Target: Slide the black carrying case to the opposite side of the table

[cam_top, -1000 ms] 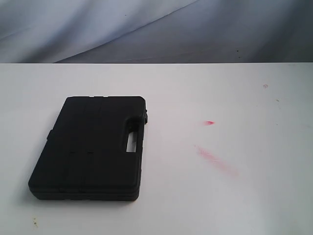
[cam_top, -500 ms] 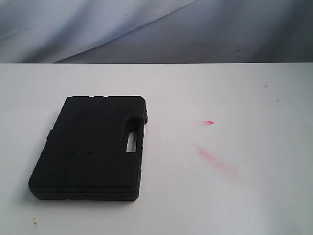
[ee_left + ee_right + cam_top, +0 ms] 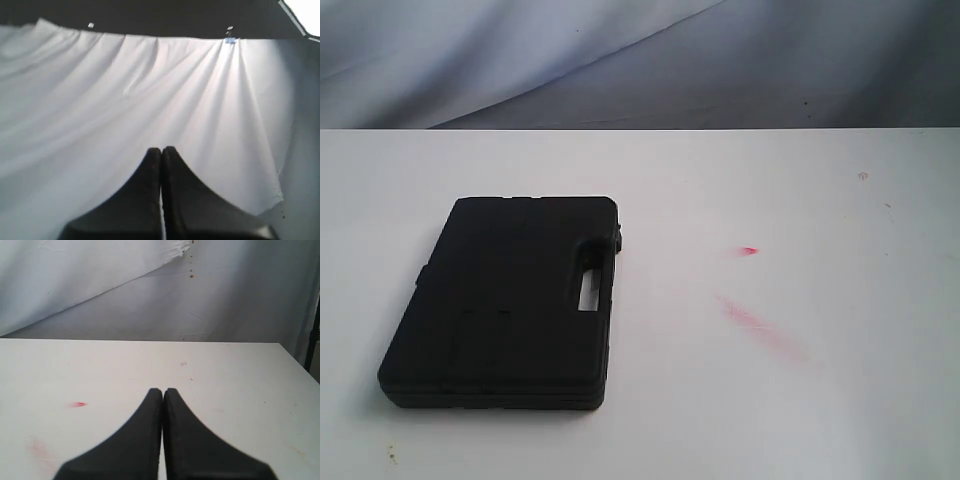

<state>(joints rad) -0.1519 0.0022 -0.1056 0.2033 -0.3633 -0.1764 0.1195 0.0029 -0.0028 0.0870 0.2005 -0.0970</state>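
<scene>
The black case lies flat on the left half of the white table in the exterior view, its slot handle on the edge facing right. Neither arm shows in that view. My left gripper is shut with nothing in it and faces only a white draped cloth; the case is out of its view. My right gripper is shut and empty above the table, near a small red mark; the case does not show there either.
Pinkish-red smears and a small red spot mark the table's right half. A grey-white cloth backdrop hangs behind the far edge. The table's right edge shows in the right wrist view.
</scene>
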